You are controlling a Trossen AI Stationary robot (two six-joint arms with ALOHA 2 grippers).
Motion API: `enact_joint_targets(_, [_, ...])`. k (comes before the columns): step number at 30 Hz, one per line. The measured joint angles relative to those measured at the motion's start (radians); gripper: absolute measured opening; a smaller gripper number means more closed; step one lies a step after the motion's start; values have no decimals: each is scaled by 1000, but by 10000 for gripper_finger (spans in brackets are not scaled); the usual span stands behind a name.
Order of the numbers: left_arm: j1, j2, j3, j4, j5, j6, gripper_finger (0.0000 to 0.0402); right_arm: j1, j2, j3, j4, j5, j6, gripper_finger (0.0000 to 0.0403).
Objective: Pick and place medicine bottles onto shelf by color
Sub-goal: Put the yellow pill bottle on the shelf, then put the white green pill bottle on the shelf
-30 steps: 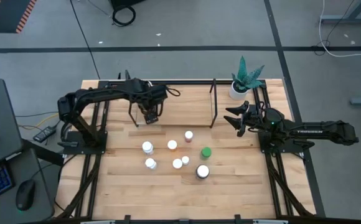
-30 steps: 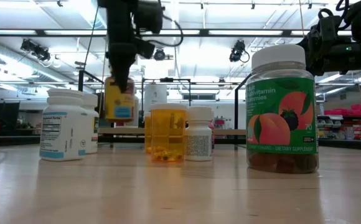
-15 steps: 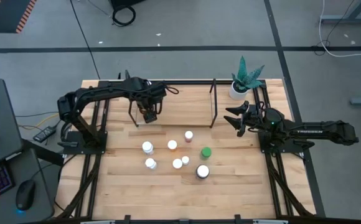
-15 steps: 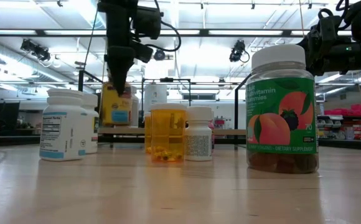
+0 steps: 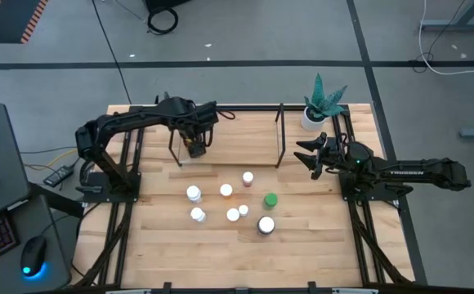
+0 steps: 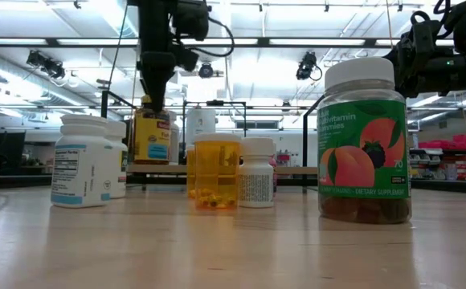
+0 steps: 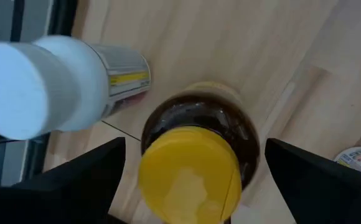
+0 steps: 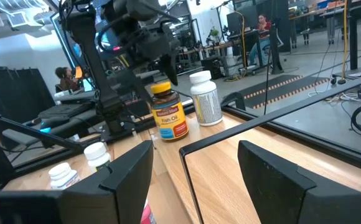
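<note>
Table [image 5: 302, 245]: eight loose bottles [image 5: 225, 190] clustered mid-board, unchanged from a second ago.

Shelf [image 5: 245, 139], far side: amber bottle with yellow cap [image 7: 196, 155] now stands on the board beside a white-capped bottle [image 7: 56, 87]. A second ago it hung tilted in the left gripper above the board; now upright, released.

Left gripper [image 5: 194, 140]: directly over the amber bottle, jaws spread wide, clear of the cap on both sides, holding nothing.

Right gripper [image 5: 306, 155]: waits near the shelf's right upright, jaws partly apart, empty.

High view: arm hides the white-capped shelf bottle. Low view: labels behind the front bottles are unreadable.
</note>
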Motion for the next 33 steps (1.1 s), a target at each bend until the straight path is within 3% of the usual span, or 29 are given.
enact_joint_targets(4, [-24, 0, 59, -38, -53, 1, 389, 0, 0, 0, 0, 0, 0, 243])
enact_joint_targets(11, [-147, 0, 148, -22, -51, 17, 389, 0, 0, 0, 0, 0, 0, 243])
enact_joint_targets(18, [-291, 0, 152, 4, 34, -84, 389, 0, 0, 0, 0, 0, 0, 243])
enact_joint_targets(23, [-418, -3, 92, 14, 36, -166, 380, 0, 0, 0, 0, 0, 0, 243])
enact_joint_targets(33, [-650, -85, -139, 69, 20, -417, 339, 0, 0, 0, 1, 0, 0, 243])
